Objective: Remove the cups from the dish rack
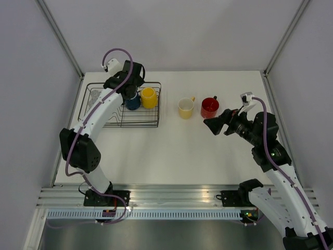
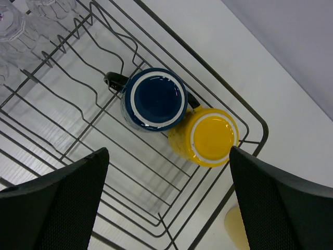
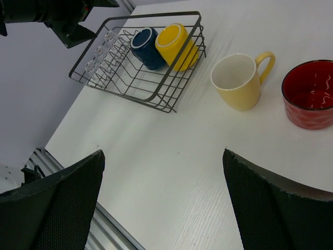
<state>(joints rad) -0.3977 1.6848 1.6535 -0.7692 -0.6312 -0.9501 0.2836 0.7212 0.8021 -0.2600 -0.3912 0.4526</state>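
The black wire dish rack [image 1: 130, 125] stands at the back left. In it the dark blue mug [image 1: 132, 102] and the bright yellow mug [image 1: 149, 97] lean side by side, touching, at its right end. Clear glass tumblers [image 1: 95, 97] sit at its left end. My left gripper [image 2: 167, 153] is open and empty, hovering above the rack just short of the blue mug [image 2: 156, 99] and the yellow mug [image 2: 210, 136]. The pale cream mug [image 1: 185, 108] and the red mug [image 1: 209, 107] stand upright on the table right of the rack. My right gripper [image 1: 217, 125] is open and empty, near the red mug.
The right wrist view shows the rack [image 3: 156, 16], the cream mug [image 3: 237, 80] and the red mug [image 3: 311, 99] beyond my open right gripper [image 3: 164, 156]. A metal rail [image 1: 171, 192] runs along the table's near edge. Grey walls close in the back and sides.
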